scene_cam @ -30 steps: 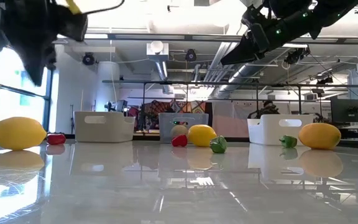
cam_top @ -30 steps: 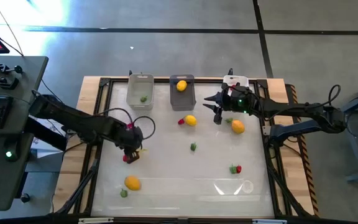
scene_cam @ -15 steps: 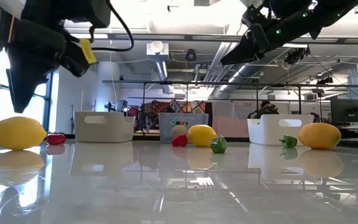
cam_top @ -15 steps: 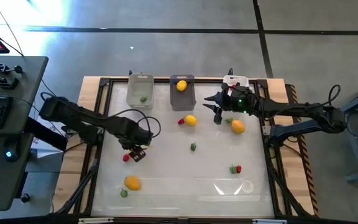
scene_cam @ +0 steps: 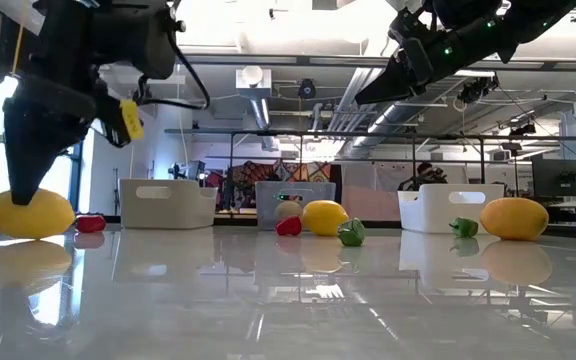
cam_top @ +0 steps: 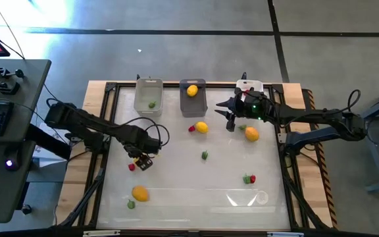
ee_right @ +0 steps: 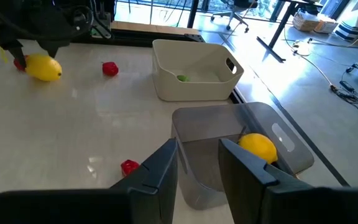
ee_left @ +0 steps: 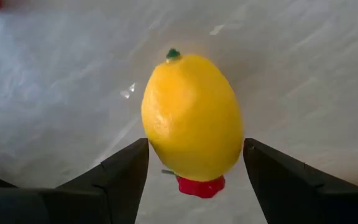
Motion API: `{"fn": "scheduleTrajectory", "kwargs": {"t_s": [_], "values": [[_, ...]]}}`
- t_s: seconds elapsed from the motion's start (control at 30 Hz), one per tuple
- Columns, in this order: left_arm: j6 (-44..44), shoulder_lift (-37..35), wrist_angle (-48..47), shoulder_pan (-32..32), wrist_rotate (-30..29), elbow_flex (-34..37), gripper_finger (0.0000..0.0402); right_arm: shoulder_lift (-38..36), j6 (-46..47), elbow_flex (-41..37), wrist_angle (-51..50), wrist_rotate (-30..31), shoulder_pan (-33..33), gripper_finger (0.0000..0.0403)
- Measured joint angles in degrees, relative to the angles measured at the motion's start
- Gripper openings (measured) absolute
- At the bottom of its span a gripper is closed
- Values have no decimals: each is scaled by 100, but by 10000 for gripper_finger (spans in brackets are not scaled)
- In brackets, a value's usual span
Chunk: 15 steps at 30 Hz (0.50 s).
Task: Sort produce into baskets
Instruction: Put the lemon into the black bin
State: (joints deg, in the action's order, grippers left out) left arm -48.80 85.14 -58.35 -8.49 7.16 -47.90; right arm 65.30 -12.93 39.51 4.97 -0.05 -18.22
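My left gripper point(cam_top: 141, 160) hangs open, pointing down over a yellow lemon point(ee_left: 191, 118) at the table's near left. In the left wrist view its fingers stand on either side of the lemon, and I see no touch. A red berry point(ee_left: 201, 185) lies against the lemon's left side. My right gripper point(cam_top: 229, 122) hovers open with nothing between its fingers, near the dark grey basket point(cam_top: 193, 100). That basket holds a lemon point(ee_right: 258, 148). The clear basket point(cam_top: 149, 97) holds a green bit point(cam_top: 152, 104). The white basket point(cam_top: 250, 86) is mostly hidden under the right arm.
Loose on the table lie a lemon point(cam_top: 202, 128) with a red berry point(cam_top: 191, 128), an orange fruit point(cam_top: 251, 134), a green bit point(cam_top: 204, 155), a red and green pair point(cam_top: 249, 178) and a red berry point(cam_top: 131, 167). A wooden frame point(cam_top: 104, 89) rims the table.
My left gripper has come down toward the lemon at the near left, rolled a little and opened wide. The lemon and the other produce have stayed where they were.
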Motion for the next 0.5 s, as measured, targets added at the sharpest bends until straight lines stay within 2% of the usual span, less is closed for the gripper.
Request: {"fn": "scheduleTrajectory", "kwargs": {"t_s": [0.23,0.5], "values": [[432,-2,271,-13,-193,29,243,0,-17,0,0,0,0,106],[911,-8,317,-15,-314,24,189,0,-17,0,0,2,0,106]]}}
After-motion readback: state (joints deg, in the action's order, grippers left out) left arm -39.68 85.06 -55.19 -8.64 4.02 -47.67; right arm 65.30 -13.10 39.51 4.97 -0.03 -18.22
